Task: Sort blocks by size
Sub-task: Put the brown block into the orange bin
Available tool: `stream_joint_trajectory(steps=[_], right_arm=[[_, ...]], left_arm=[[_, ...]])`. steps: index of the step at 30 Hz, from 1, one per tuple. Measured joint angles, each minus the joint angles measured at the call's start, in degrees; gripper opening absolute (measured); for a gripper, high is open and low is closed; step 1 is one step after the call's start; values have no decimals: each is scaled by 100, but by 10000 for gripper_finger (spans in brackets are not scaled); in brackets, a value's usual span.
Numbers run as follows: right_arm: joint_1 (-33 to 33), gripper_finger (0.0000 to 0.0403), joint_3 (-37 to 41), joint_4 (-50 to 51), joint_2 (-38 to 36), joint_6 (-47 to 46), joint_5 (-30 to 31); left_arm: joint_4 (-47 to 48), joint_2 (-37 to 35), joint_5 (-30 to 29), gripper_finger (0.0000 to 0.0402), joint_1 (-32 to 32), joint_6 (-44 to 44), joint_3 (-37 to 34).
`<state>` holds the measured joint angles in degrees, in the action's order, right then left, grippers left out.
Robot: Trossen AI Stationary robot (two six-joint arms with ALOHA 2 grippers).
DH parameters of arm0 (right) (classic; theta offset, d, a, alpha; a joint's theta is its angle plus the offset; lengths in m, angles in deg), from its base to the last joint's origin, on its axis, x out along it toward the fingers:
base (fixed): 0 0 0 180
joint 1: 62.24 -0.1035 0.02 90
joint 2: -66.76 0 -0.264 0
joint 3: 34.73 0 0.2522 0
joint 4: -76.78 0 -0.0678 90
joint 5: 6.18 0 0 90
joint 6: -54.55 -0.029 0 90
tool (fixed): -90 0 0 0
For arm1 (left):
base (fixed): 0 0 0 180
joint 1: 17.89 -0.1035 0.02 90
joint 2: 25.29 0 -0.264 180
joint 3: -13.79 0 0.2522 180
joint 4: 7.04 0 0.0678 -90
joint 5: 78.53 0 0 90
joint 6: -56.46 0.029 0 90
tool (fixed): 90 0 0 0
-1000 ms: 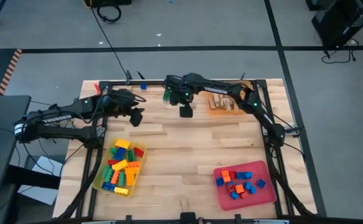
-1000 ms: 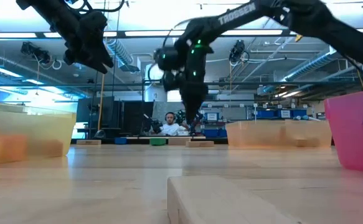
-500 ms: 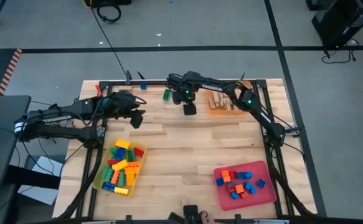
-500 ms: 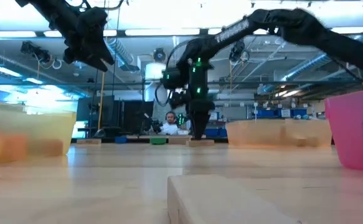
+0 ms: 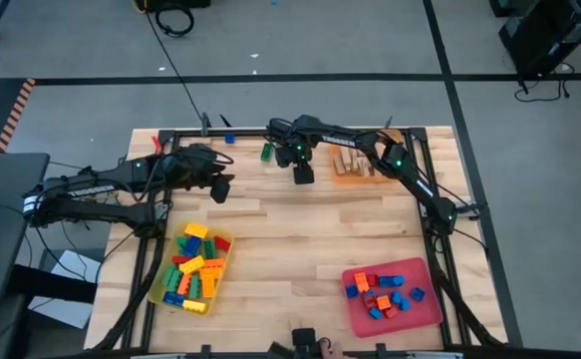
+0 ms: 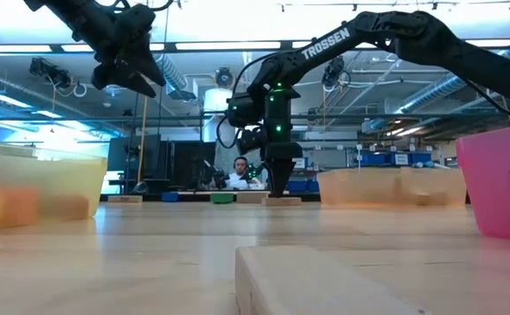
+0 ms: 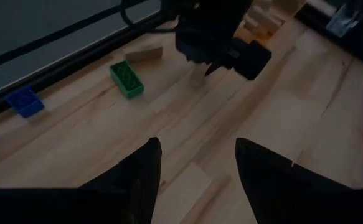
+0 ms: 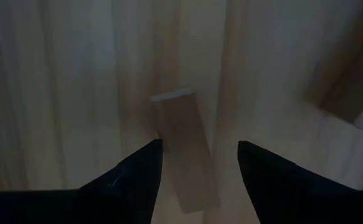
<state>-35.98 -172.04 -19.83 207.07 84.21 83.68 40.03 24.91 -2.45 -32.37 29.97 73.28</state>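
Observation:
My right gripper [image 5: 302,173] is open, low over the table's far middle, pointing down. In the right wrist view its fingers stand on either side of a tan wooden block [image 8: 182,140] that lies flat on the table, without touching it. The gripper also shows in the low view [image 6: 277,184], just above that block [image 6: 281,201]. A green brick [image 5: 267,153] and a blue brick [image 5: 228,137] lie on the table near the far edge. My left gripper [image 5: 218,187] is open and empty, held high at the far left [image 6: 130,70].
An orange tray [image 5: 355,166] with tan wooden pieces stands at the far right of middle. A yellow tray [image 5: 190,265] of mixed bricks is near left, and a red tray [image 5: 391,295] of small bricks near right. Another tan block [image 7: 144,53] lies by the green brick.
My right gripper has gone down toward the table and a little toward its far right, and now stands low over the tan wooden block.

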Motion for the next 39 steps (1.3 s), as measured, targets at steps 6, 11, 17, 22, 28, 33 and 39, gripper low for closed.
stream_joint_trajectory(steps=[6,11,17,22,28,33,39], right_arm=[[-9,212,0,-26,0,521,52],[-96,207,0,-60,0,782,29],[-260,205,0,15,0,798,-50],[-289,202,0,321,-2,744,-247],[-290,184,21,875,-2,644,-829],[-295,158,46,1012,4,116,-777],[-212,96,44,1193,-30,-1279,-925]], left_arm=[[-423,0,0,214,0,53,0],[-468,0,128,214,0,49,0],[-468,1,184,214,2,49,0],[-468,1,186,214,2,61,0],[-468,2,183,214,0,81,0],[-468,2,182,214,0,84,0],[-468,2,177,214,0,92,0]])
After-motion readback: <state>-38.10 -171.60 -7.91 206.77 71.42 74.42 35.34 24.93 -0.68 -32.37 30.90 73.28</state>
